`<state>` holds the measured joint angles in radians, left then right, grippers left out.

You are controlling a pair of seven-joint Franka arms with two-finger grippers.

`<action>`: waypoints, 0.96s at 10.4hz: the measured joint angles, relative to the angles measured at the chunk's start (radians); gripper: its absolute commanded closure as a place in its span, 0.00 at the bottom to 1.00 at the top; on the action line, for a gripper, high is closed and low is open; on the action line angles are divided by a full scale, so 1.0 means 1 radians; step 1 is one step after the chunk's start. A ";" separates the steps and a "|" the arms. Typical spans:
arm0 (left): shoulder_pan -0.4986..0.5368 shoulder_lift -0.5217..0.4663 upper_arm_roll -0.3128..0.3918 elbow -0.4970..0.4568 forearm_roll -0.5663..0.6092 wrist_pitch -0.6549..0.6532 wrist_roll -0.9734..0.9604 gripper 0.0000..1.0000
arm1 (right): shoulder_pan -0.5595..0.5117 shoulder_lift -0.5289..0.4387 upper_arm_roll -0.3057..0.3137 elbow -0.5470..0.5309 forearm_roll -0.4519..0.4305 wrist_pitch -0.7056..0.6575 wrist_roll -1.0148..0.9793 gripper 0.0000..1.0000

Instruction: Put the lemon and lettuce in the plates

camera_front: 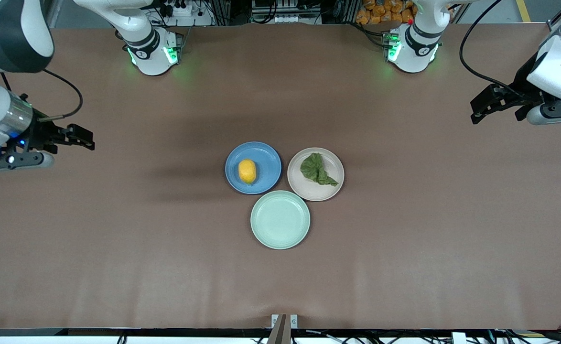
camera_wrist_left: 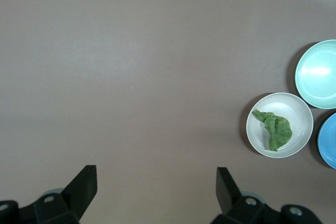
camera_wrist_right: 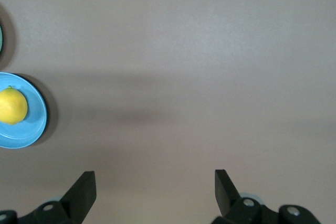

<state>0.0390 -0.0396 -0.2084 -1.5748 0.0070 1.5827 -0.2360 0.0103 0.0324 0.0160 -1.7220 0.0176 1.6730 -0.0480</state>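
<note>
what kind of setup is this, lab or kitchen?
Likely a robot lab: two arms bolted along a brown-covered table, cables and power strips past its edge. The only kitchen items are three plates, with a lemon and a lettuce leaf as props.

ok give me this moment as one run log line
lemon in blue plate | lettuce in beige plate | mint plate bare | left gripper open, over table | right gripper open, over table

Even, bright overhead light, sharp focus; soft arm shadows cross the table [camera_front: 118,267], glare on the mint-green plate [camera_wrist_left: 316,71].
</note>
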 measured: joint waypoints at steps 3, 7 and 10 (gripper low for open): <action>0.000 0.000 0.000 -0.011 0.000 0.000 0.023 0.00 | -0.005 -0.038 0.000 0.007 0.000 -0.037 0.000 0.00; 0.000 0.000 -0.005 -0.015 0.000 0.001 0.026 0.00 | -0.008 -0.052 -0.029 0.082 0.000 -0.150 0.000 0.00; -0.001 0.000 -0.009 0.012 0.000 0.002 0.027 0.00 | -0.009 -0.052 -0.032 0.117 0.000 -0.198 0.000 0.00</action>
<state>0.0385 -0.0399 -0.2176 -1.5630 0.0070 1.5846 -0.2087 0.0015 -0.0193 -0.0164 -1.6047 0.0176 1.4748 -0.0485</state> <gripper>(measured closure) 0.000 0.000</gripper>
